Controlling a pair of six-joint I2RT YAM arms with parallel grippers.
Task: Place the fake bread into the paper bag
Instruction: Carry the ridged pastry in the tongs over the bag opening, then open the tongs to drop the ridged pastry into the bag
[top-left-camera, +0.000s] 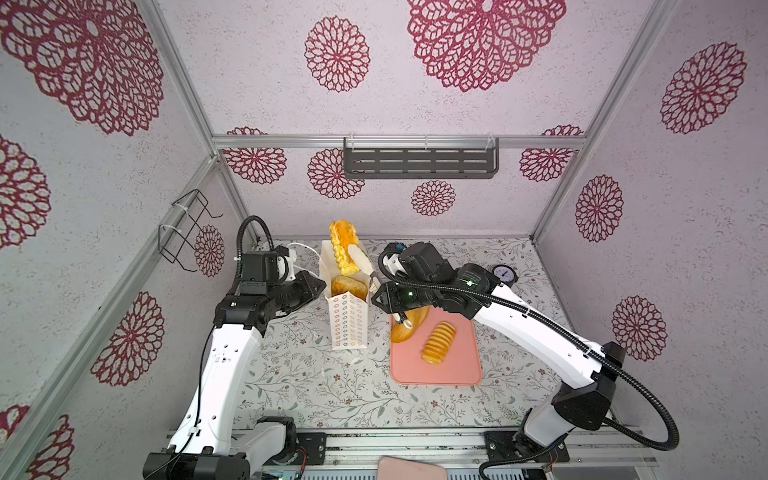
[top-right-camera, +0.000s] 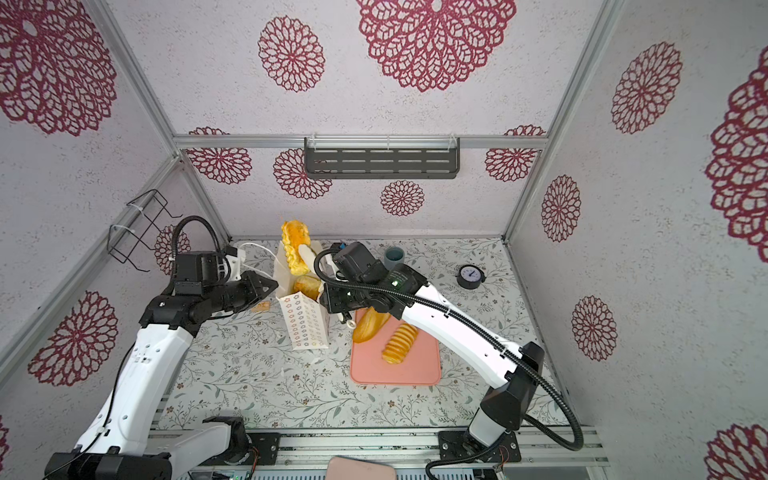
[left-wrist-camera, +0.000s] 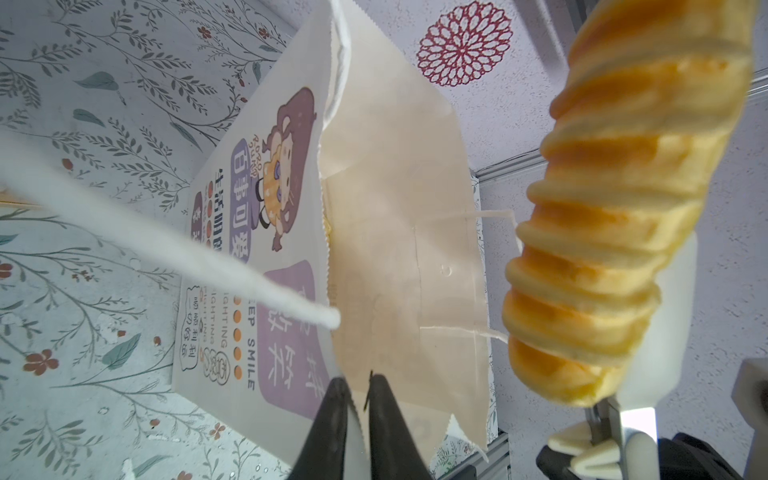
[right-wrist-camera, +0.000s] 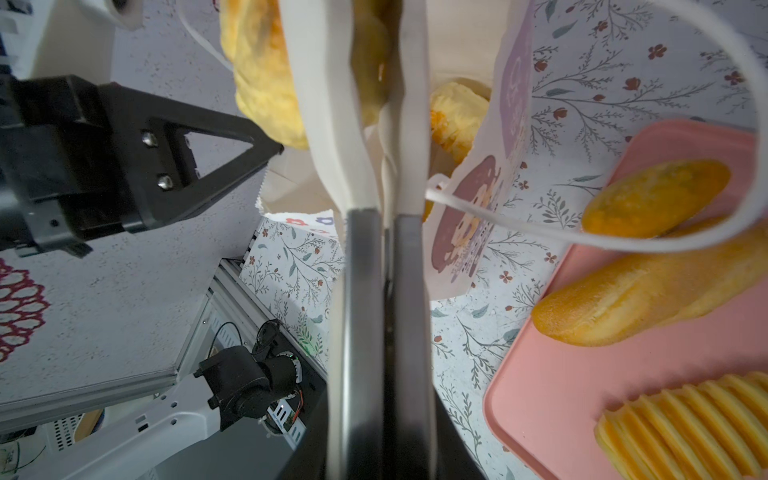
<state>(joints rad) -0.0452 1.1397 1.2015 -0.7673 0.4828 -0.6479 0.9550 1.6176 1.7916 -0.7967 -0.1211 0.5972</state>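
The white paper bag (top-left-camera: 348, 322) (top-right-camera: 304, 322) stands open on the table, a golden bun (top-left-camera: 349, 286) inside it. My left gripper (top-left-camera: 321, 286) (left-wrist-camera: 358, 384) is shut on the bag's left rim, the paper pinched between its black fingers (left-wrist-camera: 384, 415). Above the bag's mouth my right gripper (top-left-camera: 358, 257) (right-wrist-camera: 374, 50) is shut on a ridged piece of fake bread (top-left-camera: 343, 248) (left-wrist-camera: 602, 232) between white fingers (right-wrist-camera: 328, 104). On the pink tray (top-left-camera: 457, 365) lie a long loaf (top-left-camera: 409, 330), a ridged loaf (top-left-camera: 439, 343) and an oval bun (right-wrist-camera: 656, 199).
A small tan pastry (top-right-camera: 261, 306) lies on the table under the left gripper. A grey-blue cup (top-right-camera: 394, 257) and a round gauge (top-left-camera: 504, 274) stand at the back right. One cord handle (left-wrist-camera: 166, 245) of the bag loops toward the left wrist.
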